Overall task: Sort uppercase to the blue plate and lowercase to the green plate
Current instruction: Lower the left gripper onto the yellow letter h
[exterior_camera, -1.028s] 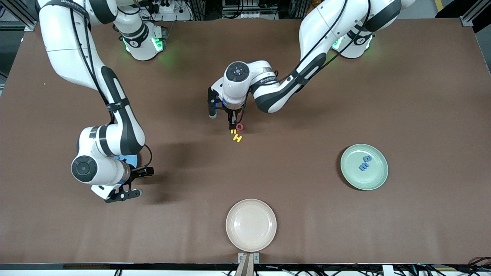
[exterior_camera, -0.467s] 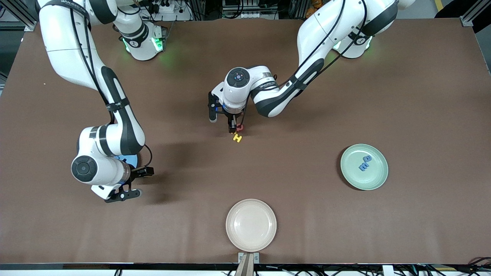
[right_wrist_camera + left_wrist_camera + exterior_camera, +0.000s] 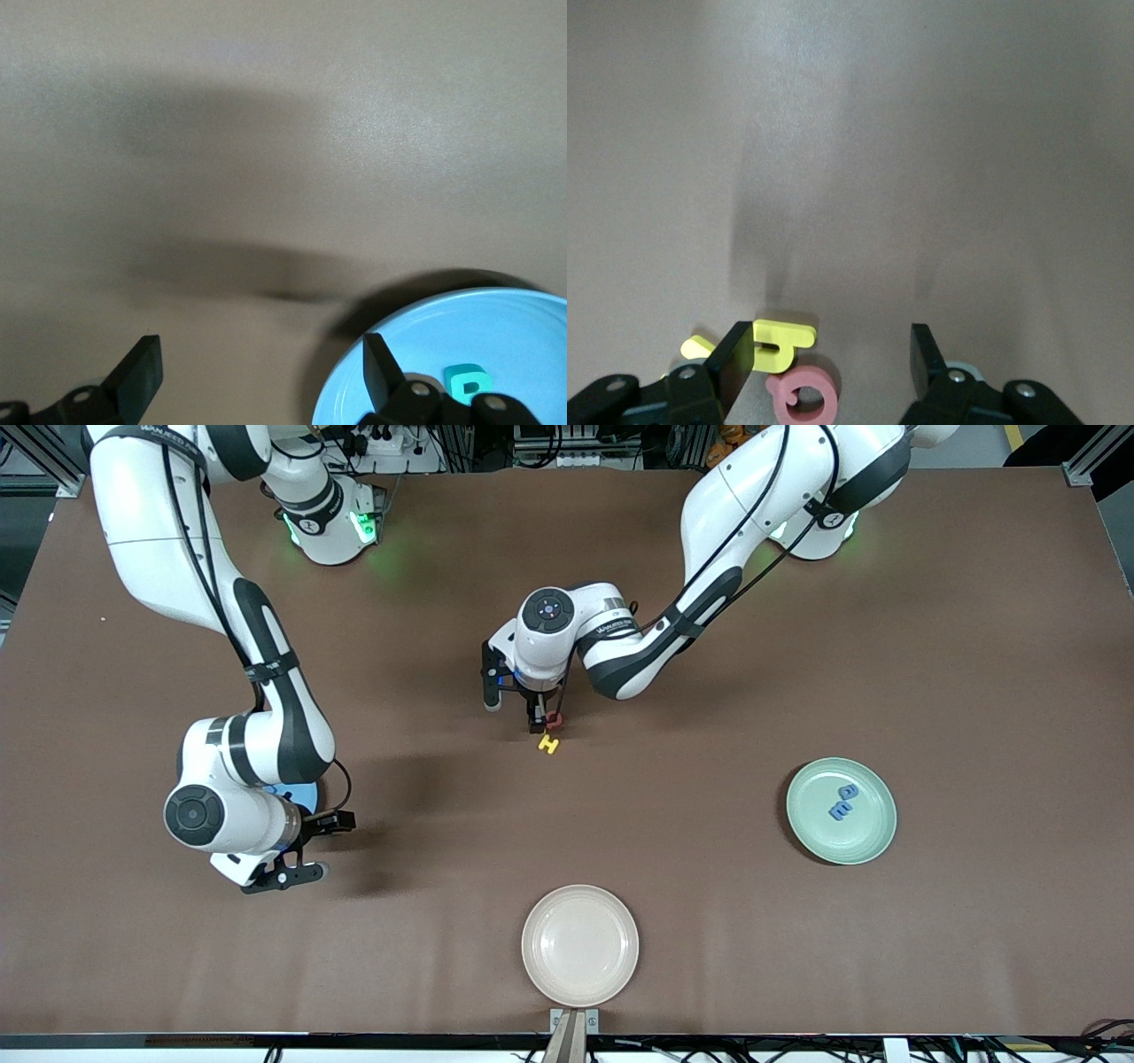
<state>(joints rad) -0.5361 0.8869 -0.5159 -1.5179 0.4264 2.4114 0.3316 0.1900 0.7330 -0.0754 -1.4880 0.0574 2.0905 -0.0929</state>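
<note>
My left gripper is down at the table's middle, open, its fingers apart around a small yellow h and a red Q. The h lies against one finger. The yellow capital H lies just nearer the front camera. The green plate holds a round blue letter and a blue m. My right gripper hangs open over the edge of the blue plate, which holds a teal R. The right arm hides most of that plate in the front view.
A cream-white plate sits at the table's front edge, in the middle. Bare brown table lies between the letter cluster and both coloured plates.
The left arm's wrist has shifted slightly over the letter cluster, hiding more of the red Q in the front view. The right arm has not moved.
</note>
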